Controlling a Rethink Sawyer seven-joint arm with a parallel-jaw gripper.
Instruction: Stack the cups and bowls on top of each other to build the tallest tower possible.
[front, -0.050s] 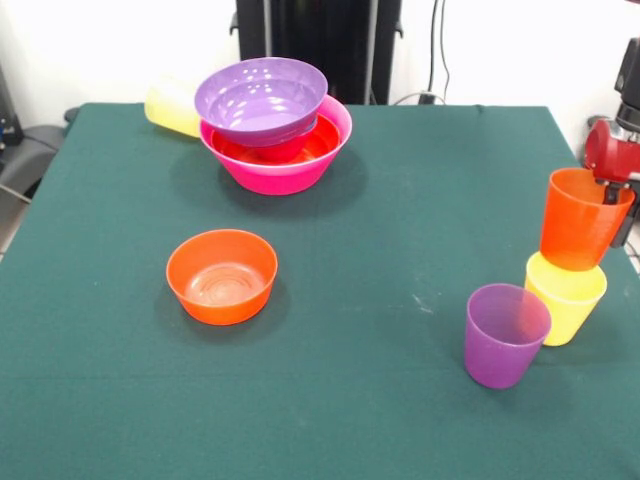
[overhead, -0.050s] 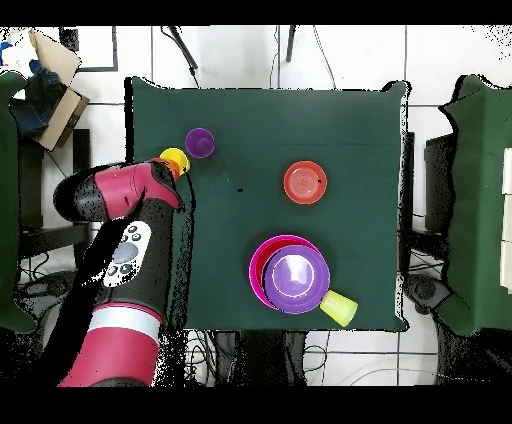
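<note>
End effector (front, -0.050s: 612, 190) at orange cup (front, -0.050s: 582, 220); you can't tell its grip.
Cup sits tilted on yellow cup (front, -0.050s: 565, 297); purple cup (front, -0.050s: 505, 335) just beside.

tower (front, -0.050s: 276, 150): purple bowl (front, -0.050s: 261, 97) atop pink bowl (front, -0.050s: 290, 172) | orange cup (front, -0.050s: 580, 217) tilted over yellow cup (front, -0.050s: 565, 296)

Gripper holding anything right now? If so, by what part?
Looks like the orange cup, gripped at its rim on the arm's side by the gripper, lifted above the yellow cup. Fingers are mostly hidden, so not certain.
</note>
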